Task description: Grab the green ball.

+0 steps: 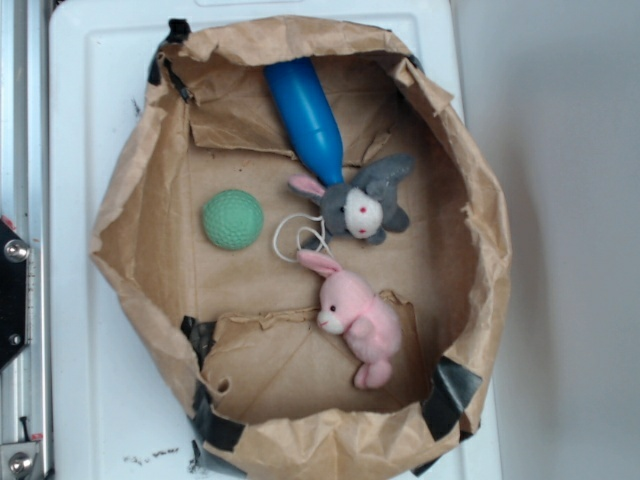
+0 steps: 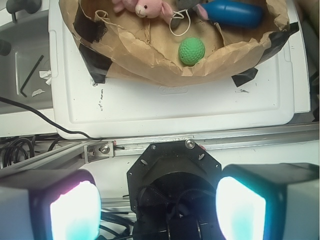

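Observation:
The green ball point(image 1: 233, 219) is a small dimpled mint-green sphere. It lies on the floor of the brown paper bag point(image 1: 140, 215), left of centre, apart from the toys. It also shows in the wrist view point(image 2: 191, 51), near the bag's near wall. My gripper point(image 2: 157, 210) is open and empty, with its two glowing pads point(image 2: 75, 210) wide apart. It hangs over the robot's black base, well back from the bag and the ball. The gripper does not show in the exterior view.
A blue cylinder point(image 1: 305, 112) leans at the bag's back. A grey plush toy point(image 1: 362, 205) and a pink plush bunny point(image 1: 357, 322) lie right of the ball, with a white string loop point(image 1: 292, 238) between. The bag stands on a white tray point(image 2: 175, 107). A metal rail point(image 2: 240, 140) runs nearby.

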`<state>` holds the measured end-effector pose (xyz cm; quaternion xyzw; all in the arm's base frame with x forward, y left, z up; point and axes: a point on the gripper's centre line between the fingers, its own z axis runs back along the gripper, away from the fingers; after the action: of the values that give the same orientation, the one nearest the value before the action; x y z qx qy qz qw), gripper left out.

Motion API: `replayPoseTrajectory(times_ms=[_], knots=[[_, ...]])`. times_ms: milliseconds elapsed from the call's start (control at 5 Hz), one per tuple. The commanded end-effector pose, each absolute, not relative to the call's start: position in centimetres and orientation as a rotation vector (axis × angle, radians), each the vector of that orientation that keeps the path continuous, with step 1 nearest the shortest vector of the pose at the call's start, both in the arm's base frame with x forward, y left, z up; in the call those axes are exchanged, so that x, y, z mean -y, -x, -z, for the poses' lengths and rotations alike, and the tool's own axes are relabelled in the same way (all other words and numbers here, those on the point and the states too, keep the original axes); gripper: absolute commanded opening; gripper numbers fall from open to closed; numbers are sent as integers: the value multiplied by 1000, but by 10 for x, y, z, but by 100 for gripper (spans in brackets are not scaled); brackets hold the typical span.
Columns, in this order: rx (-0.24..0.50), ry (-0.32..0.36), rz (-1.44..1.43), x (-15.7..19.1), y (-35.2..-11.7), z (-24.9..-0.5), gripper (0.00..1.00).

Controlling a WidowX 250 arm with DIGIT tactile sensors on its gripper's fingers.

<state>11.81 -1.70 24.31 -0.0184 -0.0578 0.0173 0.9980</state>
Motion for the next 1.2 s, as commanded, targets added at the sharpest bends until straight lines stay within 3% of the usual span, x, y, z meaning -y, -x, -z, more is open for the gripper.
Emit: replayPoseTrajectory(times_ms=[0, 200, 400, 600, 800, 1000], knots=[[116, 37, -35, 17, -118, -243, 100], [116, 37, -35, 17, -118, -243, 100], [246, 75, -121, 12, -159, -253, 100], [271, 70, -178, 6, -195, -256, 100], [309, 35, -155, -3, -219, -245, 100], [314, 8, -17, -18, -235, -211, 100]])
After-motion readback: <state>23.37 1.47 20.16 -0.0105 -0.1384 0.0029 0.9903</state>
